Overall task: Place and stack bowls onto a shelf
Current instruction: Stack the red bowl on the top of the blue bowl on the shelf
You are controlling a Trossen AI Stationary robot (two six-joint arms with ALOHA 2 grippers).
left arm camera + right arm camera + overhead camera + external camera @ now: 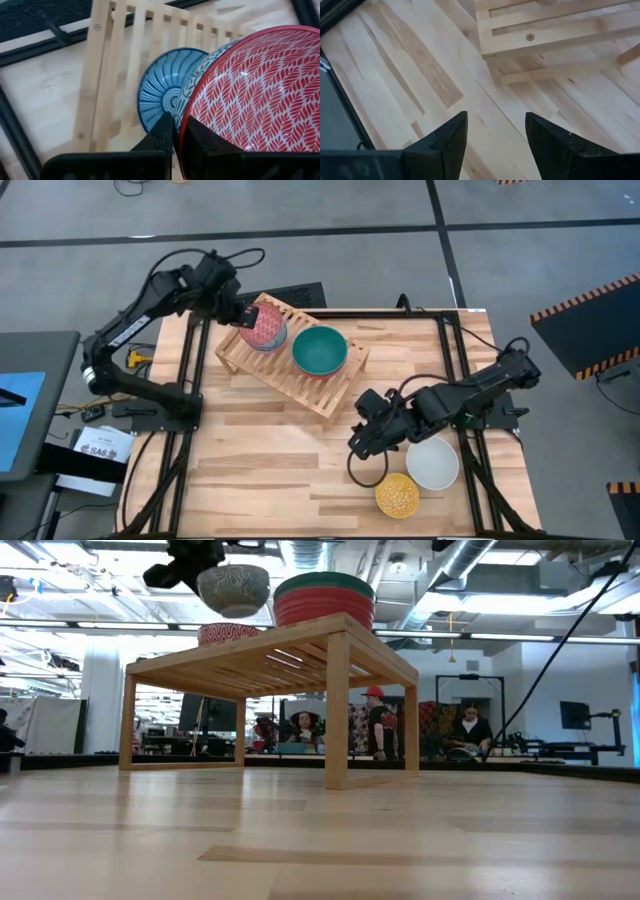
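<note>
My left gripper (pixel 243 312) is shut on the pink-red patterned bowl (pixel 266 328) and holds it above the far-left end of the light-wood shelf (pixel 340 385). The blue-white patterned bowl (pixel 157 95) sits on the slats right below it. The teal green bowl (pixel 320 350) rests on the shelf's middle; in the low view it sits in a red bowl (pixel 323 608). The larger white bowl (pixel 433 463) and the yellow patterned bowl (pixel 397 495) stand on the table near its right near corner. My right gripper (pixel 360 437) hovers open over bare table, next to the white bowl. My left gripper pinches the pink-red bowl by its rim (pixel 182 131), on the side toward the table's far left. One finger (pixel 202 142) is inside the bowl and the other (pixel 161 135) is outside. The bowl (pixel 233 588) is lifted clear of the shelf, above the blue-white bowl.
The shelf (pixel 335 645) lies slantwise across the table's far middle, its right end free of bowls. Its near corner (pixel 530 35) shows ahead of my right gripper (pixel 495 132). Black frame rails (pixel 445 370) run along the table's sides. People sit in the room behind.
</note>
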